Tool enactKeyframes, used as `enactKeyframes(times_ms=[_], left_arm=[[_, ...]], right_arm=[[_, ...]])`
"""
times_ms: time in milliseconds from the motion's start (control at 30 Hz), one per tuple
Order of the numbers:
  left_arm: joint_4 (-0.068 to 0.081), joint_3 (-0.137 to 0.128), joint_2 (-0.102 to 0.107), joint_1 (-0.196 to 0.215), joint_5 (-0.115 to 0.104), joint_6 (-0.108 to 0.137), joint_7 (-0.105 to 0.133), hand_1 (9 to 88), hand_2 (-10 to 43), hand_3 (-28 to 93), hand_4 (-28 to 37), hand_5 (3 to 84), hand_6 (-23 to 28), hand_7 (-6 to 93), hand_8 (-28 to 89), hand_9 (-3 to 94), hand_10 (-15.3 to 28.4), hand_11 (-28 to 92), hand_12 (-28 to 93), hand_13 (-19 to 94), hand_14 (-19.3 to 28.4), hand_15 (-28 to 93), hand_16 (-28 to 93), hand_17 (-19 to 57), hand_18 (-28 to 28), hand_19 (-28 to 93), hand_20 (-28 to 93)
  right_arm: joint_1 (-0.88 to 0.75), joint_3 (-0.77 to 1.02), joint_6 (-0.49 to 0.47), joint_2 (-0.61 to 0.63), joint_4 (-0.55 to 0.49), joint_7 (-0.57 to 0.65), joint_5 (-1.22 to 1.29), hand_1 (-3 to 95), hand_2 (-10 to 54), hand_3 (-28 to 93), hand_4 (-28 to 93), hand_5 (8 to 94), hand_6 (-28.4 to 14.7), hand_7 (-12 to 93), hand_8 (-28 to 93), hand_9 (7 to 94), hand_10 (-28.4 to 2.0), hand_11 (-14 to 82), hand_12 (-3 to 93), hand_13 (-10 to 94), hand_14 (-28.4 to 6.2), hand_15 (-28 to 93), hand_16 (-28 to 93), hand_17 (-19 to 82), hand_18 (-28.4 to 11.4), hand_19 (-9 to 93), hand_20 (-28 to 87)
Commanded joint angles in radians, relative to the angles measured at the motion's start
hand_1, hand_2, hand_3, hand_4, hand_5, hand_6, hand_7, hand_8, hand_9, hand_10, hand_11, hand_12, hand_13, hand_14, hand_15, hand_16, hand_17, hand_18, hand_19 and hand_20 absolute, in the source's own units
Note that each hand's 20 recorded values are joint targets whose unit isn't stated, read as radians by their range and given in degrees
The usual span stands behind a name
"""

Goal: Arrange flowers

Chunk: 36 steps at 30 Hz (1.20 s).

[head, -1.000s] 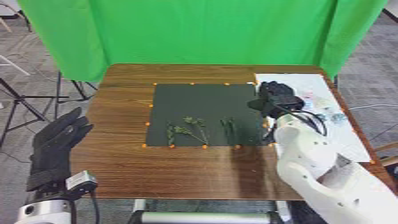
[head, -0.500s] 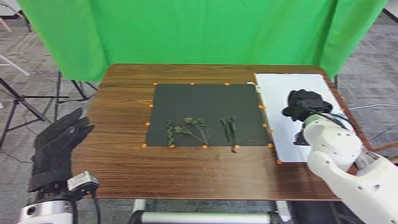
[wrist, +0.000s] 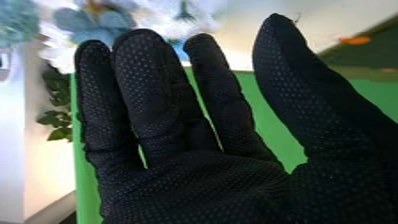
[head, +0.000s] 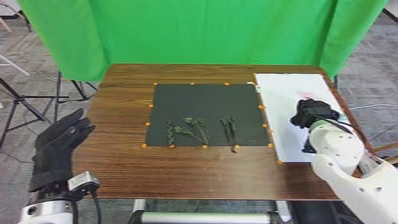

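Fingers on your right hand [wrist: 200,187] are straight, nothing gripped. Pink bloom's [head: 307,95] just past them, over the white sheet [head: 277,112], so you're way closer with that arm than your left hand [head: 59,150]. Can't tell how its stem runs, tbh.

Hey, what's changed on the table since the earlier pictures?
The right hand moved rightward and nearer the robot, farther over the white sheet. One of the dark stems now pokes past the near edge of the mat. The left hand stayed put.
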Motion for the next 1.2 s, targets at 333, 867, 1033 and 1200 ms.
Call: enactKeyframes(times_ms=[333, 867, 1033, 1200], left_arm=[[-0.004, -0.002, -0.016, -0.006, 0.009, -0.010, -0.021, 26.0, 6.7, 84, -19.1, 40.2, 10.6, 15.9, -11, 34.4, 20.0, 36, 5, 23, 26.5, 63, -18, -9.1, 20.9, 60, 1], [0.000, 0.009, -0.004, -0.006, -0.006, 0.000, -0.001, 26.1, 6.7, 83, -19.1, 40.2, 10.6, 15.9, -11, 34.4, 20.0, 36, 5, 23, 26.5, 63, -18, -9.1, 20.9, 60, 1], [0.002, 0.005, 0.000, -0.002, -0.010, 0.003, 0.010, 26.1, 6.8, 83, -19.1, 40.2, 10.6, 15.9, -11, 34.4, 19.9, 36, 5, 23, 26.5, 63, -18, -9.1, 20.9, 60, 1], [0.003, 0.003, 0.002, -0.002, -0.013, 0.005, 0.015, 26.1, 6.8, 83, -19.3, 40.2, 10.7, 15.9, -11, 34.4, 20.0, 36, 5, 23, 26.6, 63, -18, -9.1, 20.9, 60, 1]], right_arm=[[0.023, -0.093, 0.089, 0.044, 0.042, 0.082, -0.032, 39.8, -3.8, 85, -27, 57.2, -7.1, 21, -10, 60.0, -16.2, 25.8, 18.1, 63, -9.5, 74, 14, 36, -19.2, 91, -7], [0.123, -0.271, 0.266, 0.116, 0.092, 0.134, -0.104, 52.6, -3.6, 74, -28, 75.5, -0.9, 30, 4, 84.6, -7.8, 23.3, 31.1, 80, -3.3, 67, 19, 46, -18.1, 93, 3], [0.153, -0.303, 0.332, 0.137, 0.066, 0.123, -0.129, 52.7, -3.8, 74, -28, 76.4, -0.5, 30, 5, 85.3, -7.4, 24.7, 31.4, 81, -2.9, 67, 19, 46, -18.1, 93, 4], [0.228, -0.386, 0.409, 0.153, 0.013, 0.092, -0.174, 52.4, -4.1, 75, -28, 77.2, -0.6, 29, 6, 85.7, -7.3, 26.0, 31.7, 82, -2.8, 67, 20, 47, -18.0, 93, 6]])
